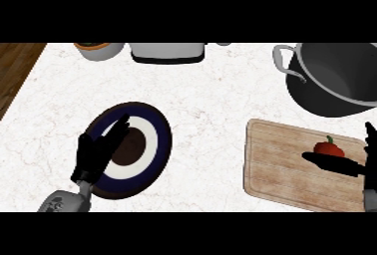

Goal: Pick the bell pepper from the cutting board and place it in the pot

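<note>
Bell pepper [328,148], red with a green stem, sits on the wooden cutting board [283,167] at near right of the white marble desk [213,94], toward the board's right end. Right hand [340,163] comes in from the right edge: one black digit lies across the board just under the pepper, another stands up at the frame edge right of it; digits are spread apart, not closed on the pepper, though whether they touch it is hard to tell from this angle. Pot [335,79], dark grey with a metal side handle, stands far right, just beyond the board; the visible part of its inside shows nothing in it. Left hand [99,149] rests with fingers straight over a round plate [158,139] with dark blue rim, white ring and brown centre, at near left; nothing on the plate. Far edge: an orange-rimmed cup [98,50] and a grey-white appliance [168,51], both cut off by the frame. Brown wood strip [15,69] at far left.
</note>
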Available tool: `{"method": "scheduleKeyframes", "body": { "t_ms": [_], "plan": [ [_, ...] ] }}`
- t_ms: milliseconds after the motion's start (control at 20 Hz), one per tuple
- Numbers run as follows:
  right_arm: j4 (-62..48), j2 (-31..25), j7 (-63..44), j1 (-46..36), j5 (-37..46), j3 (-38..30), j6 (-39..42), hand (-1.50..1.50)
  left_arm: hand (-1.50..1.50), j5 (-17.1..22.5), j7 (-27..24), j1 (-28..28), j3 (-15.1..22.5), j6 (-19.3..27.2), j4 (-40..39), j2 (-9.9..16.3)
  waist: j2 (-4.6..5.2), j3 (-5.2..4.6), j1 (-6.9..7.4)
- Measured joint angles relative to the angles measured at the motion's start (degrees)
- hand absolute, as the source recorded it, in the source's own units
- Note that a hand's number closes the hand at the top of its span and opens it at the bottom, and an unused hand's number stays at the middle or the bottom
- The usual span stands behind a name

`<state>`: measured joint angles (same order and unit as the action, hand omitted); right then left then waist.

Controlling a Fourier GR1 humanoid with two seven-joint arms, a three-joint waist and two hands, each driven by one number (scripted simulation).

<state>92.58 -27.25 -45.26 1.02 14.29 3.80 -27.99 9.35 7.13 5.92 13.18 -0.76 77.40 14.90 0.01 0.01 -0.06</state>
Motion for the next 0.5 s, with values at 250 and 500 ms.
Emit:
{"method": "scheduleKeyframes", "body": {
  "t_ms": [250, 500],
  "plan": [
    [-1.49, 1.44, 6.85, 3.55, 0.59, -3.91, 0.33, -1.50, 0.00, -1.18, -0.15, -0.85, -1.70, -1.19, 0.47, -0.61, -0.03, -0.01, -0.08],
    [-2.74, 3.70, 16.04, 6.05, -3.75, -8.16, 2.68, -1.50, 0.00, -1.80, 0.45, -2.94, -2.69, -2.68, 2.93, -0.63, -0.06, 0.00, -0.07]
  ]
}}
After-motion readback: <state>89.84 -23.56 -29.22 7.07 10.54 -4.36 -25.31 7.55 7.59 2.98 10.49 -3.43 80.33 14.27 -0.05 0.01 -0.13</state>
